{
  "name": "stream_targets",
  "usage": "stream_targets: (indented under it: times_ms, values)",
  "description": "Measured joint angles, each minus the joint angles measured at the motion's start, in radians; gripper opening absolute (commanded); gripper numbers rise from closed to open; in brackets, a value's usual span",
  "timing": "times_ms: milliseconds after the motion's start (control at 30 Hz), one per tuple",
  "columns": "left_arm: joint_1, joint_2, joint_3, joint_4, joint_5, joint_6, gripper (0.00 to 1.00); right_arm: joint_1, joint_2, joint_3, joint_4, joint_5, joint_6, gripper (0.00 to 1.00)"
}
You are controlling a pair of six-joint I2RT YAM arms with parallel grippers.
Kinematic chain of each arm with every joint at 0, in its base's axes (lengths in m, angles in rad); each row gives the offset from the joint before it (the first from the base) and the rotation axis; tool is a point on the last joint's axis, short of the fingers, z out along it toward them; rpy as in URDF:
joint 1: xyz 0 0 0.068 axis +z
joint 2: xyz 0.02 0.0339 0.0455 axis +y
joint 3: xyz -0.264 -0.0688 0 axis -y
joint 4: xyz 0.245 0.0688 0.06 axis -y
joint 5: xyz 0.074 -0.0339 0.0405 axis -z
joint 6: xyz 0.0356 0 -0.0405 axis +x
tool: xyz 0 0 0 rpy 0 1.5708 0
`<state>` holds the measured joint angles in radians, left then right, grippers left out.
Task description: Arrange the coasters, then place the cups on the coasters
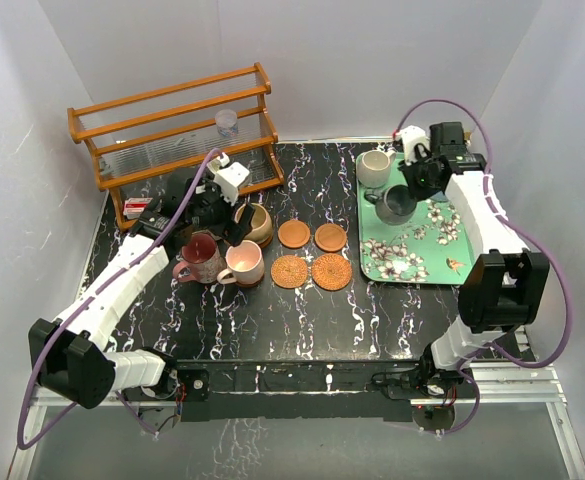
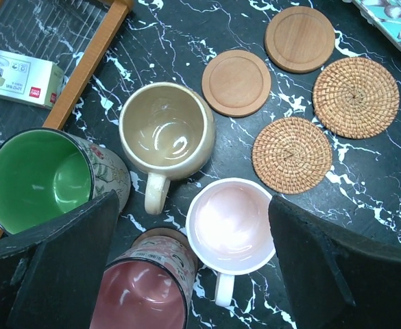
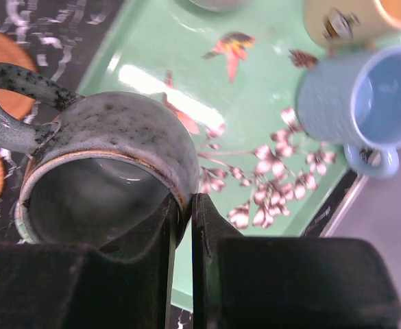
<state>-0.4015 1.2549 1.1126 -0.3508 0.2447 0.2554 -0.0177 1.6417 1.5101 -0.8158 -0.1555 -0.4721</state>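
My left gripper (image 2: 193,202) is spread wide and holds nothing. Right under it, between my two fingers, stands the pink mug (image 2: 231,223), mouth up, with its handle pointing back at me. The maroon mug (image 2: 149,291) is just beside it on my left, and the green mug (image 2: 39,178) sits by my left finger, close to the wooden rack (image 2: 90,62). The tan mug (image 2: 164,130) stands just ahead, and its handle also points back at me. Ahead and to my right, two wood coasters (image 2: 236,82) and two wicker coasters (image 2: 292,155) lie flat and bare, with open black table (image 2: 385,178) past them. My right gripper (image 3: 184,212) is pinched tight on the rim of the grey-blue mug (image 3: 111,137), one finger inside and one outside. Its handle sticks out to my left, toward the coasters. The blue mug (image 3: 365,103) stands apart on my right, near the tray's edge.
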Motion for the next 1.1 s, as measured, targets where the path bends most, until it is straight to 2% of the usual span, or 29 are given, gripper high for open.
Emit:
stream_targets:
  times_ms: [333,500,733,1100]
  values:
    - [0.071,-0.026,-0.001,0.01,0.021,-0.066,0.9,0.273,-0.032,0.013,-0.008,-0.08,-0.161,0.0]
    - [0.115,-0.049,-0.001,0.017,0.031,-0.102,0.9,0.359,0.01,0.108,-0.051,-0.101,-0.243,0.0]
    - [0.172,-0.064,-0.005,0.039,0.034,-0.142,0.9,0.447,0.169,0.275,-0.056,-0.109,-0.355,0.0]
    - [0.213,-0.087,-0.038,0.053,0.037,-0.154,0.9,0.517,0.409,0.436,-0.115,-0.117,-0.48,0.0]
